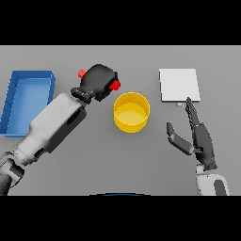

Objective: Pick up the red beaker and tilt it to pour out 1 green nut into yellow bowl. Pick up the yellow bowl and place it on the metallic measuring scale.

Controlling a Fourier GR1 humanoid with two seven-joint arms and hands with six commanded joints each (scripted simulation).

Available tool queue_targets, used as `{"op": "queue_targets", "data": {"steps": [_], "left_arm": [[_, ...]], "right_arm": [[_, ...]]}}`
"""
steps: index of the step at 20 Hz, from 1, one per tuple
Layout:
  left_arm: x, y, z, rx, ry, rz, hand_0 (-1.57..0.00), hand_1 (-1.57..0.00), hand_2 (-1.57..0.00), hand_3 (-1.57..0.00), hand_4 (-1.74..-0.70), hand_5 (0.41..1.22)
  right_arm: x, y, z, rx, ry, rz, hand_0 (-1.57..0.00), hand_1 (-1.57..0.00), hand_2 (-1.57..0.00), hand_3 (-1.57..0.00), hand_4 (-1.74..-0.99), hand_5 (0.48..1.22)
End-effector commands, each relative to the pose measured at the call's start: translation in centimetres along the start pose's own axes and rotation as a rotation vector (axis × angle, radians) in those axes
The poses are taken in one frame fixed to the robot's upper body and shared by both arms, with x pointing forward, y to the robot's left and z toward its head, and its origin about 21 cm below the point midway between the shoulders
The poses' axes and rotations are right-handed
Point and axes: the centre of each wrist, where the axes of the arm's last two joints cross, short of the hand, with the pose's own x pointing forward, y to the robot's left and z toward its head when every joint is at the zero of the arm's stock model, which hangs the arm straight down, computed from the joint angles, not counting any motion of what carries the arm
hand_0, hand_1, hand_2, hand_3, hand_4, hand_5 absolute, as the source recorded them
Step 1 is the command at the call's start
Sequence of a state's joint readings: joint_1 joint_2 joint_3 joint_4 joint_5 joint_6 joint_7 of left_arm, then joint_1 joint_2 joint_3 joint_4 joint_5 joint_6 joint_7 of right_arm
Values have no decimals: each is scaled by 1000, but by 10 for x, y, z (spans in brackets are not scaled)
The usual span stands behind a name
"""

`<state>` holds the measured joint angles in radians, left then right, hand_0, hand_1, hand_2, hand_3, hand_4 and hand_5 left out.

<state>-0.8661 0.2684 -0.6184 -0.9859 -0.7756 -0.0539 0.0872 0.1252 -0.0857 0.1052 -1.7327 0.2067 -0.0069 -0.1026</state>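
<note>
While fingers clutch red beaker (114, 85), round yellow bowl (132, 112) waits.

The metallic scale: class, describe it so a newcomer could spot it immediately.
Start at the yellow bowl in the middle of the grey table. To its right, beyond the open right hand, lies the metallic scale. It is the only flat, pale square slab.

Bowl (132, 112) mid-table. Beaker (114, 85) just behind-left of it, held in left hand (99, 82). Tray (27, 101) far left. Scale (179, 85) behind-right of bowl. Right hand (200, 139) just in front of scale, right of bowl.
</note>
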Motion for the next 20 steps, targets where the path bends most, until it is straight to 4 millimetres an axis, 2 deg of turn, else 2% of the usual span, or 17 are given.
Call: {"op": "queue_targets", "data": {"steps": [1, 3, 7, 10, 15, 20], "left_arm": [[1, 3, -6, -25, -20, -52, -1570, -1570, -1570, -1570, -1690, 1198], [4, 7, -12, -91, -53, -175, -1571, -1571, -1571, -1571, -1613, 1206], [21, 24, -23, -200, -116, -365, -1571, -1571, -1571, -1571, -1684, 1215], [35, 28, -35, -252, -134, -488, -1571, -1571, -1571, -1571, -1709, 1218], [45, 26, -42, -318, -141, -717, -1571, -1571, -1571, -1571, -1730, 1220], [55, 27, -46, -332, -226, -918, -1571, -1571, -1571, -1571, -1735, 1221]], "right_arm": [[1, 1, -2, 4, -23, 1, 1, 1, 1, 1, -1261, 715], [-1, 3, -3, -3, -8, -3, 1, 1, 1, 1, -1258, 697], [0, 7, -5, -19, -3, -13, 1, 1, 1, 1, -1225, 663], [-1, 6, -4, -28, -1, -7, 1, 1, 1, 1, -1198, 650], [-1, 9, -6, -26, -14, 25, 1, 1, 1, 1, -1188, 647], [3, 7, -7, -41, -15, 14, 1, 1, 1, 1, -1169, 624]]}}
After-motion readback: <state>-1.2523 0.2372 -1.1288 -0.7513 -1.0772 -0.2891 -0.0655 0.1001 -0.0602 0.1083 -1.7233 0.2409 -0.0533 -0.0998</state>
